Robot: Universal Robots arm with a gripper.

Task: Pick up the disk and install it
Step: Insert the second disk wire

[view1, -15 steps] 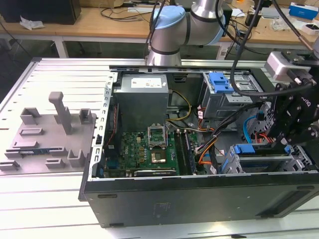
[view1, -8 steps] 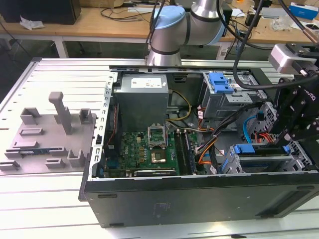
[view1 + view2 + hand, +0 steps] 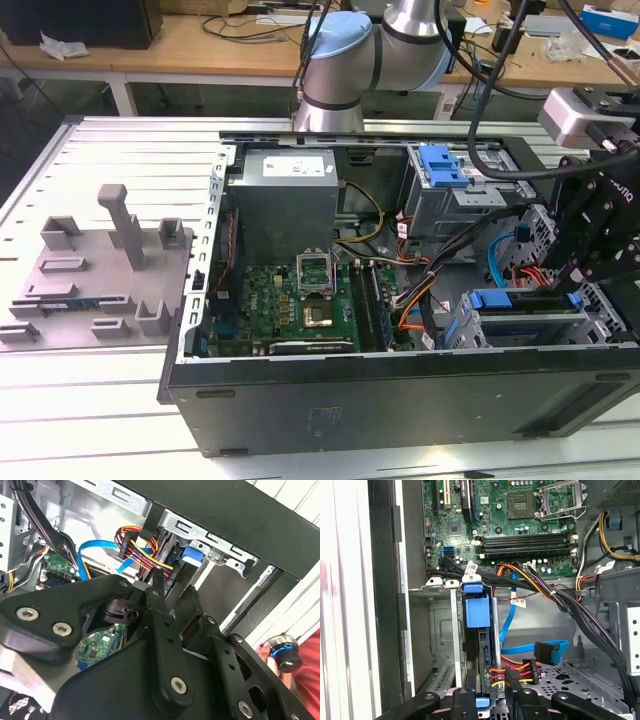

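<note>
The disk (image 3: 520, 305) stands on edge in the drive bay at the open computer case's near corner, on the exterior view's right. Its dark body has bright blue tabs at its ends. The first wrist view sees the disk (image 3: 477, 612) edge-on in the metal bay, its blue tab uppermost. My gripper (image 3: 588, 285) hangs just over the disk's end by the case wall. My gripper (image 3: 492, 697) is open, one black finger on each side of the disk's blue end. In the second wrist view my gripper (image 3: 175, 594) shows a gap between its fingers, with the blue tab (image 3: 192, 555) beyond.
Orange, red and yellow power wires (image 3: 512, 672) and a blue data cable (image 3: 547, 650) run close beside the bay. The motherboard (image 3: 290, 300) covers part of the case floor. A second blue-tabbed bay (image 3: 445, 165) sits at the back. A grey fixture (image 3: 100, 260) lies left of the case. A person's hand (image 3: 275, 655) holds a knob.
</note>
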